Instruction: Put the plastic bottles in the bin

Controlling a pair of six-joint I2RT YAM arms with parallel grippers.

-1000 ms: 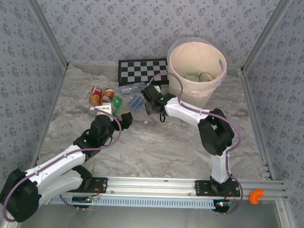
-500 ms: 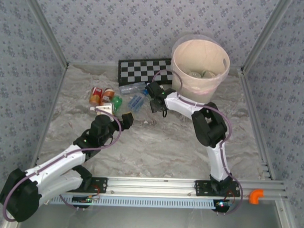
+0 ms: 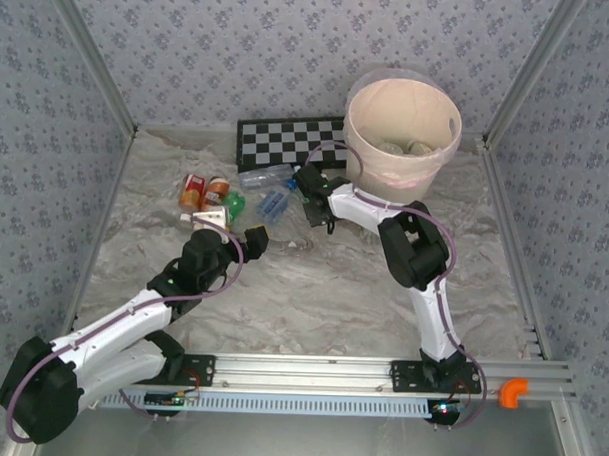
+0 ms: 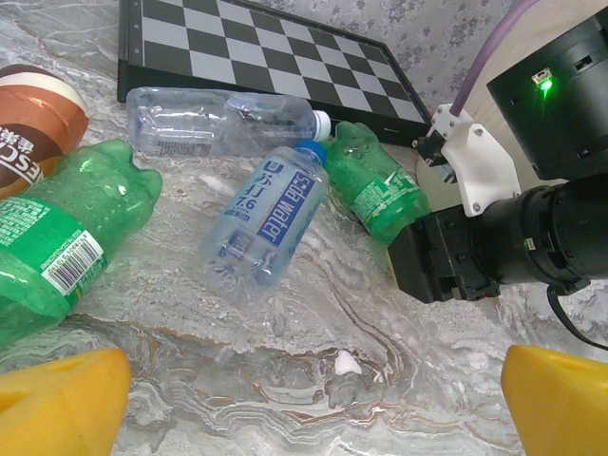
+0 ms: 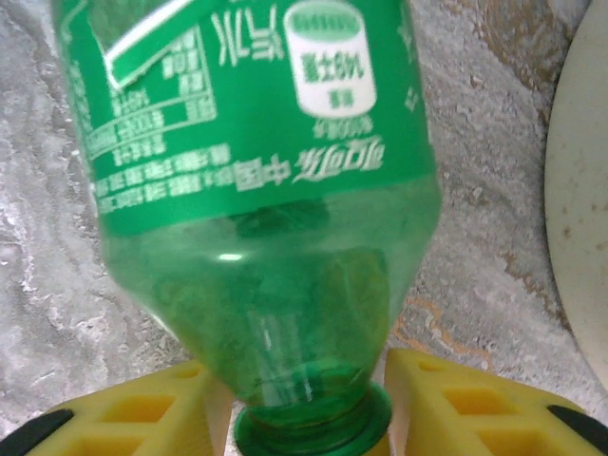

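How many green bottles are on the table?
2. The left green bottle lies beside the brown-labelled bottle; the right green bottle lies near the checkerboard, its neck between the fingers of the right gripper. More may be hidden in the bin.

Green bottle (image 5: 252, 218), base beyond frame

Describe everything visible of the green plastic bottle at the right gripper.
Translucent green plastic bottle, seemingly empty, lying on its side on the marbled tabletop. A green label with white print wraps its body; the shoulder narrows to a ringed neck. The right gripper's yellow fingers closely flank shoulder and neck; firm contact cannot be confirmed.
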